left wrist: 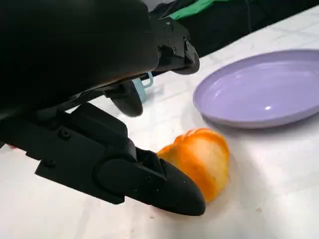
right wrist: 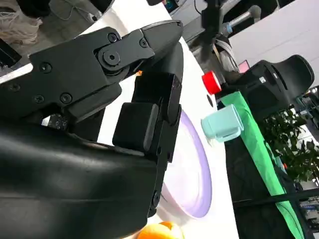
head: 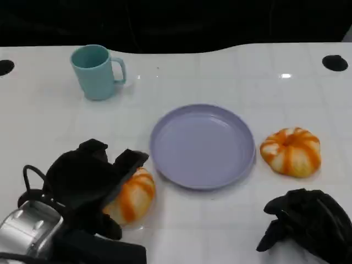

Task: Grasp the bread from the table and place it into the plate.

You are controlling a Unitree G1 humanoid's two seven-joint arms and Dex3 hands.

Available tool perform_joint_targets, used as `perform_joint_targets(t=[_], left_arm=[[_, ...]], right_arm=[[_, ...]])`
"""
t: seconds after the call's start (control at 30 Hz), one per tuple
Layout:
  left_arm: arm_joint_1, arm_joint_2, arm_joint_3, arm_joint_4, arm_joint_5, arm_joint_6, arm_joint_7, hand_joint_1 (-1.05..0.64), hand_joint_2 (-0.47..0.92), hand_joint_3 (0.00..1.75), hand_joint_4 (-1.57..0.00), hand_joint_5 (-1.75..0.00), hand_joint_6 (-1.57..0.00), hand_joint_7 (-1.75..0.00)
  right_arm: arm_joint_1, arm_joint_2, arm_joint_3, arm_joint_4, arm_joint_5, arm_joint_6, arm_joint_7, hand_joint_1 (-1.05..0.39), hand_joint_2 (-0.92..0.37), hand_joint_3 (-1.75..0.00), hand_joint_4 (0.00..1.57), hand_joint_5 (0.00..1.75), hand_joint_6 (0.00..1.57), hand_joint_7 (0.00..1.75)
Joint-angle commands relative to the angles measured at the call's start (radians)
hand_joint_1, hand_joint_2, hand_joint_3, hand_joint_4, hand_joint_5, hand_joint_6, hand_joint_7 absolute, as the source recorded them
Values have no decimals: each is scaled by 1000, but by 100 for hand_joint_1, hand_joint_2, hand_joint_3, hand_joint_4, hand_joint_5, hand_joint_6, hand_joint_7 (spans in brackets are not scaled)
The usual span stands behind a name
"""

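White counter [head: 231, 225] fills the frame, with a lavender plate [head: 202, 146] at centre. At lower left, the left hand [head: 88, 179] has its fingers [left wrist: 149, 181] closing beside one bread roll [head: 132, 195]. At lower right, the right hand [head: 308, 223] rests curled, holding nothing, below another bread roll [head: 290, 151]. A teal mug [head: 96, 71] sits upper left.

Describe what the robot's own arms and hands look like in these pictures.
The left hand is matte black and blocky, on a silver metallic forearm with a thin black cable looping beside it. The right hand is black too. Up close, the fingers are hard black segments with round screw heads and rounded tips.
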Motion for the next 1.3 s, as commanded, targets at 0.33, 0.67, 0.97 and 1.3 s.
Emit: perform_joint_targets(t=[0.33, 0.67, 0.97, 1.3], left_arm=[[-105, -18, -96, 212, 27, 73, 70, -102, 92, 9, 0, -175, 0, -105], [-138, -25, -129, 333, -5, 61, 229, -102, 92, 13, 0, -175, 0, -5], [-193, -47, -176, 493, -60, 35, 298, -85, 90, 4, 0, -175, -1, -92], [-221, -47, -230, 622, -110, -9, 347, -62, 80, 1, -77, -175, -11, -175]], right_arm=[[8, -10, -3, -10, 3, -9, 5, -75, -76, 0, 157, 35, 157, 11], [15, -10, 1, -22, 1, -1, -2, -77, -76, 0, 157, 34, 157, 12], [19, -11, 2, -35, 5, 13, -5, -75, -76, 0, 157, 33, 157, 11], [25, -13, -1, -45, 13, 26, 2, -73, -76, 0, 157, 32, 157, 8]])
